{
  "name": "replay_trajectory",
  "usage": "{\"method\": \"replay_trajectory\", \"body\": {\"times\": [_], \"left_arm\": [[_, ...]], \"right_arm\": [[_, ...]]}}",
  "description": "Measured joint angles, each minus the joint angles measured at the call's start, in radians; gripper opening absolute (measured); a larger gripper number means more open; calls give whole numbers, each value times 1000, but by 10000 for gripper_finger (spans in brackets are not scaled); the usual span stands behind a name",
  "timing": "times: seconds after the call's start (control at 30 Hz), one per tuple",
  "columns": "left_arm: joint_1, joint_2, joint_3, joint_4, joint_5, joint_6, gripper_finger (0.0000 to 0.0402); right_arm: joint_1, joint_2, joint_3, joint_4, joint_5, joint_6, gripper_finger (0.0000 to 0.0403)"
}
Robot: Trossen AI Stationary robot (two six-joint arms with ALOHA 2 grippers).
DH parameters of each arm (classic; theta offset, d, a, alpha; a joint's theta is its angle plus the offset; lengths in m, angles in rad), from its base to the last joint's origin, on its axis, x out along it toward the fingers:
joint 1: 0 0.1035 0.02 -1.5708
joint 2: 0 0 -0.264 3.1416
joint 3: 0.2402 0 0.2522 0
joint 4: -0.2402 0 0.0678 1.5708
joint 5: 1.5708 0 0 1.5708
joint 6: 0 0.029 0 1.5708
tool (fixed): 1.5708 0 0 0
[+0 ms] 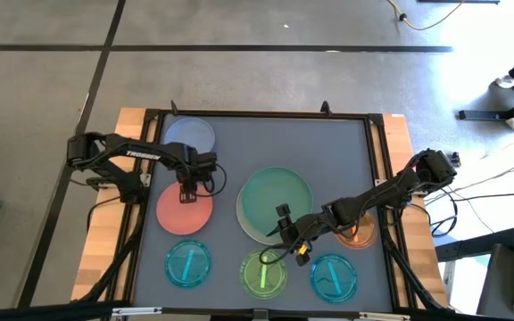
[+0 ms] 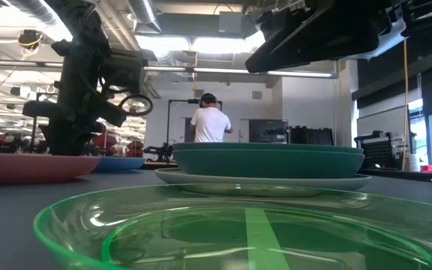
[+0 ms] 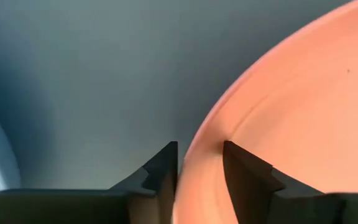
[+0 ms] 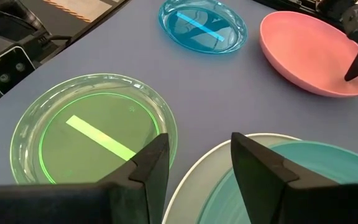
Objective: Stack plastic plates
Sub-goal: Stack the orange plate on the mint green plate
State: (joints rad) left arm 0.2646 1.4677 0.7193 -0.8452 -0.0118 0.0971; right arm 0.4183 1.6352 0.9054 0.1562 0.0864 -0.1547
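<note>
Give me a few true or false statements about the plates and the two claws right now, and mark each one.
1. A teal plate sits on the cream plate. True.
2. The left claw is at the salmon pink plate, its fingers either side of the rim. True.
3. The right claw is over the pale blue plate. False: it is at the cream plate's edge, near the bright green plate.
4. The orange plate is stacked on a cyan plate. False: it lies alone, partly under the right arm.

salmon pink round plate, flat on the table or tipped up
Flat: the salmon pink round plastic plate lies flat on the table while the left gripper straddles its rim.
</note>
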Motion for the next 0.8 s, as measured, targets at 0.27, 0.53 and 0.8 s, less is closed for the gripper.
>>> {"method": "replay_trajectory", "body": {"times": [0.27,0.53,0.8], "left_arm": [[0,-1,2,0,5,69,53],[0,-2,3,-5,8,100,23],[0,-20,6,-12,13,99,19]], "right_arm": [[0,0,0,0,0,-6,161],[0,0,0,0,0,-7,161],[0,0,0,0,3,-7,161]]}}
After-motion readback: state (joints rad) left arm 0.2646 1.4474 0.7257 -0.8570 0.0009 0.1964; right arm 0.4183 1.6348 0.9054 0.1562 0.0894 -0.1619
